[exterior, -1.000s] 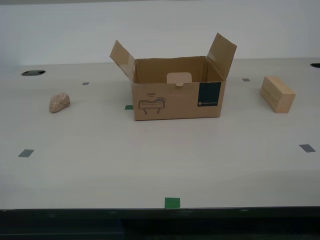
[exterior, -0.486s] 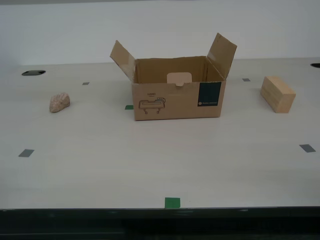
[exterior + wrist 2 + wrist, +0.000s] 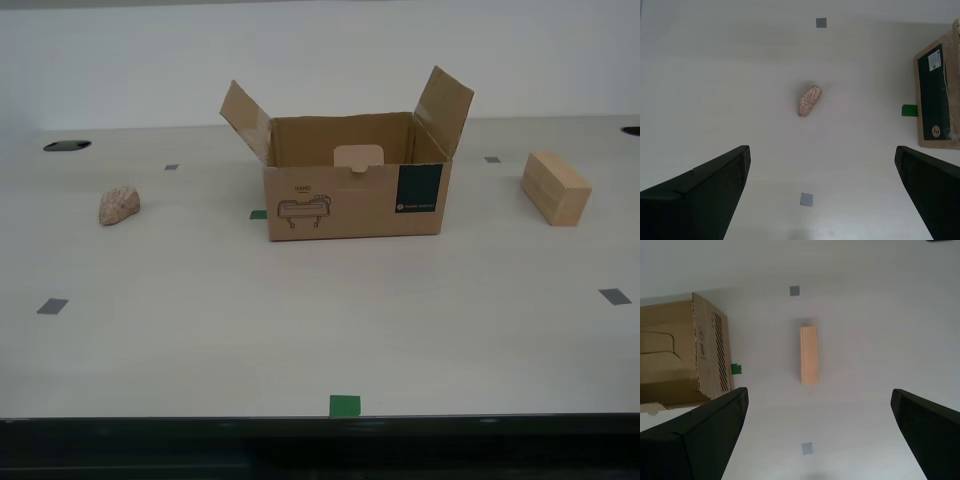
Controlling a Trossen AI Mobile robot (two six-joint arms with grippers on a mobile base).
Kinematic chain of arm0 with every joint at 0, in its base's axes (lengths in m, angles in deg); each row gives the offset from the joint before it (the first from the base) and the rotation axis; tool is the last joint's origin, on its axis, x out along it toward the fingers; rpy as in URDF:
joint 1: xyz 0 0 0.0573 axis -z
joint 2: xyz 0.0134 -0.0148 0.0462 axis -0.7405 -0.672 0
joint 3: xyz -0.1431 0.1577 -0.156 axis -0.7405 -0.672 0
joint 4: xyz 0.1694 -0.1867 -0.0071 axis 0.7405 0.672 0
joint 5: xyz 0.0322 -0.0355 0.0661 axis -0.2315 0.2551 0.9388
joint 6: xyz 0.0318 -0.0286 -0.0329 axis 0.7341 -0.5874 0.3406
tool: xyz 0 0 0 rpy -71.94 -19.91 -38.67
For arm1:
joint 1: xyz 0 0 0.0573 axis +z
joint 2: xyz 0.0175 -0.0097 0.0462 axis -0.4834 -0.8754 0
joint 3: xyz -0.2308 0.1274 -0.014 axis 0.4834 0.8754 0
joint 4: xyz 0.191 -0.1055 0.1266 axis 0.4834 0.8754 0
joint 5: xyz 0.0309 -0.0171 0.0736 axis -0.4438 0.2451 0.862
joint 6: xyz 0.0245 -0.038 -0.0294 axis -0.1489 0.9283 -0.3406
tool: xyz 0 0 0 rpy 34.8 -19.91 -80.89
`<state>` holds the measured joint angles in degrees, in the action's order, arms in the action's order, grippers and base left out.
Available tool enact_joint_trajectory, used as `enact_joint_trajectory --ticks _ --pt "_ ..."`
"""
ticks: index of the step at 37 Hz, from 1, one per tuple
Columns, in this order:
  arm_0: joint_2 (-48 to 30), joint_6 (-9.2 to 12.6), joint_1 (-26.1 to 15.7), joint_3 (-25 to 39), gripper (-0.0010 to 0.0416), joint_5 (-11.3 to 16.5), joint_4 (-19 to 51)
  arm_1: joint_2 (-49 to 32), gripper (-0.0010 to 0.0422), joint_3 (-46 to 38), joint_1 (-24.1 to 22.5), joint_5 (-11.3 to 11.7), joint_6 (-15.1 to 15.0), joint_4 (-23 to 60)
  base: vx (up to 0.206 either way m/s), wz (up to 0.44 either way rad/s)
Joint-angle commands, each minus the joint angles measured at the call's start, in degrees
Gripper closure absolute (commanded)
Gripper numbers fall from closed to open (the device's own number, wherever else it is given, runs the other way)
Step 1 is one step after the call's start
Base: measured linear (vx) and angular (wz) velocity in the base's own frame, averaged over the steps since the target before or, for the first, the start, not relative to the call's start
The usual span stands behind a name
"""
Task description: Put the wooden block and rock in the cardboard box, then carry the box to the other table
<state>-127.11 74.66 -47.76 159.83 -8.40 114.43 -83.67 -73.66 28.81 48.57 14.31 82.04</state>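
**Both grippers hanging open above a desk set with box, block and rock**

The desk [image 3: 200,340] is filling the exterior view, smooth and off-white, and nothing on it is touching anything else. The box [image 3: 355,190] is sitting near the middle with both side flaps standing up and its top open; the dark label panel and the line drawing are facing the camera. A green tape mark [image 3: 258,214] is peeking out just beside the box at its 9 o'clock side, and another green square [image 3: 344,405] is lying at 6 o'clock near the desk's front edge.

The block [image 3: 555,187] is lying at 3 o'clock from the box, well apart from it. My first gripper [image 3: 820,440] is hanging high over it with its jaws spread wide and nothing between them; the block [image 3: 809,355] is showing lengthwise between the dark fingers [image 3: 700,435].

The rock [image 3: 119,205] is resting at 9 o'clock from the box, also well apart. My second gripper [image 3: 822,195] is hovering over it, jaws parted wide and empty, with the rock [image 3: 809,100] lying between them on bare desk. Small grey tape squares [image 3: 52,306] are dotting the surface around the three things.
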Motion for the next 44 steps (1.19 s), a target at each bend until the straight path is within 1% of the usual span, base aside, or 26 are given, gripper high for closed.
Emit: enact_joint_trajectory --ticks 1,6,9,18,25,30,36,39,41,44 --pt "-2.25 0.15 -0.02 1.92 0.0007 0.02 1.09 -2.36 0.0016 -1.29 0.00 -0.09 -0.13 0.28 0.000 0.000" --pt "-5.25 0.15 -0.02 3.89 0.0007 0.02 2.38 -4.83 0.0016 -1.97 0.00 -0.09 -0.35 0.31 0.000 0.000" --pt "-6.93 0.13 -0.02 4.46 0.0007 0.02 2.43 -6.27 0.0016 -1.95 0.00 -0.09 -1.29 0.24 0.000 0.000" --pt "-10.84 -0.11 -0.02 4.31 0.0007 0.02 2.05 -9.90 0.0016 -1.92 0.02 0.37 -1.62 -0.61 0.000 0.000" --pt "-11.93 -0.07 -0.07 4.15 0.0007 0.02 1.68 -10.27 0.0016 -1.92 0.02 0.26 -1.60 -1.20 0.000 0.000" --pt "-11.80 -0.17 -0.07 2.93 0.0007 0.04 0.59 -10.21 0.0016 -1.92 0.02 0.28 -1.60 -1.40 0.000 0.000" --pt "-11.91 -0.74 -0.07 1.79 0.0007 0.04 0.24 -10.21 0.0016 -1.90 0.02 0.24 -1.62 -1.51 0.000 0.000" --pt "-11.89 -2.27 -0.07 0.96 0.0007 0.04 -0.76 -10.21 0.0016 -1.88 0.02 0.24 -1.62 -1.60 0.000 0.000" --pt "-11.89 -2.89 -0.07 0.20 0.0007 0.04 -1.84 -10.21 0.0016 -1.84 0.02 0.24 -1.62 -1.68 0.000 0.000" --pt "-11.89 -2.86 -0.07 -1.16 0.0007 0.04 -2.99 -10.21 0.0016 -1.70 0.02 0.24 -1.66 -2.16 0.000 0.000"
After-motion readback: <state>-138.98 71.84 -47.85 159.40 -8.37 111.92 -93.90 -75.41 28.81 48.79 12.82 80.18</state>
